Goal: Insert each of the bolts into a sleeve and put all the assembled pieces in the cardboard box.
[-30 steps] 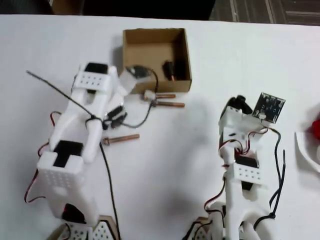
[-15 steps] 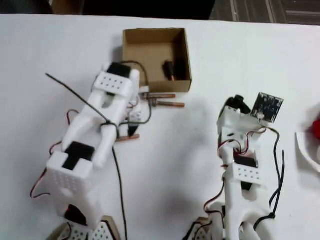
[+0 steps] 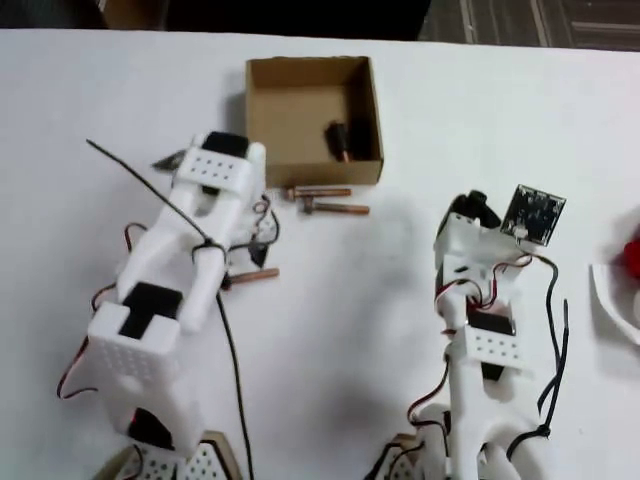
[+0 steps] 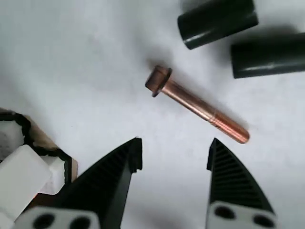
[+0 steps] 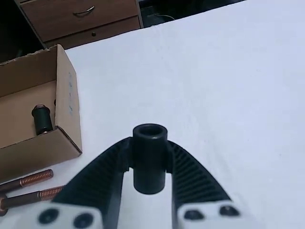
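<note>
My left gripper (image 4: 174,152) hangs open just above a copper bolt (image 4: 195,109) lying flat on the white table, with two black sleeves (image 4: 217,21) a little beyond it. From above, the left arm (image 3: 190,250) covers that bolt (image 3: 255,274) in part. Two more bolts (image 3: 330,200) lie against the front wall of the cardboard box (image 3: 262,110), which holds one assembled piece (image 3: 338,138). My right gripper (image 5: 149,149) is shut on a black sleeve (image 5: 150,167), held upright over bare table to the right of the box (image 5: 64,109).
A white bowl rim (image 3: 612,300) and a red object (image 3: 632,255) sit at the table's right edge. Brown drawers (image 5: 81,16) stand behind the table's far edge. Black and red cables trail from both arms.
The left arm swung from the box's front left corner over toward the lone bolt, then drew back slightly left, and now partly covers it. The right arm and its sleeve kept still.
</note>
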Controlling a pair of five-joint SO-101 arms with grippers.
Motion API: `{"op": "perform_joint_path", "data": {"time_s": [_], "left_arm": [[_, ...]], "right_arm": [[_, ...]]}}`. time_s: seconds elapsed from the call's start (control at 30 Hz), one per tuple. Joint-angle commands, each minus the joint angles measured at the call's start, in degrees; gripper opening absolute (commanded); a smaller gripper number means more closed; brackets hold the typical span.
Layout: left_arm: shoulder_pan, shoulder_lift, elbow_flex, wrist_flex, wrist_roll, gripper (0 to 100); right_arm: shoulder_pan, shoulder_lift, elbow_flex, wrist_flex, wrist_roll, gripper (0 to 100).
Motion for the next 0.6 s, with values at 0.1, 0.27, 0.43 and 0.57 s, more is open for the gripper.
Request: {"op": "perform_joint_path", "data": {"time_s": [0.1, 0.27, 0.43, 0.57], "left_arm": [[-1.58, -0.35, 1.8, -2.73, 0.62, 24], [-2.64, 4.75, 1.36, -4.57, 0.62, 24], [-2.64, 13.19, -0.57, -4.84, 0.62, 24], [-2.64, 18.64, -4.18, -4.31, 0.53, 24]], "right_arm": [[-0.75, -2.24, -0.35, -1.27, -0.35, 2.0], [-0.75, -2.33, -0.35, -1.1, -0.35, 2.0], [-0.57, -2.33, -0.35, -1.1, -0.35, 2.0], [-0.57, -2.33, -0.35, -1.1, -0.35, 2.0]]}}
